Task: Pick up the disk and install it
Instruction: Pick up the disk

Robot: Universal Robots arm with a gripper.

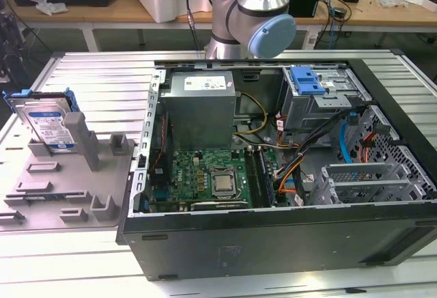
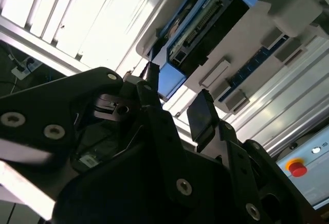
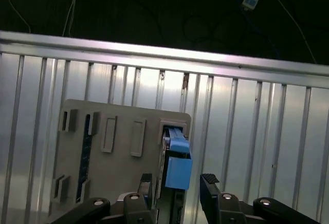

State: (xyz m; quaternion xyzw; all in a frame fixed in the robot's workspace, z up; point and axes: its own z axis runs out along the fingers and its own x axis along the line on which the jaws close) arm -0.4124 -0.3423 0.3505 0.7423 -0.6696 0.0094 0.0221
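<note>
The pincer [image 3: 177, 182] is spread, and in the first wrist view its black fingers [image 3: 208, 183] flank the blue end of the disk [image 3: 178, 170]. The disk stands on edge in a grey holder [image 1: 75, 188] on the slatted bench [image 1: 89, 72], at the exterior view's left, beside the open computer case [image 1: 273, 236].

The disk [image 1: 46, 122] is silver, its label [image 1: 54, 132] white and blue, its bracket [image 1: 39, 95] blue. The holder [image 1: 68, 190] is plain grey, the table [image 1: 89, 72] ribbed silver, the gripper [image 3: 177, 183] black.
</note>
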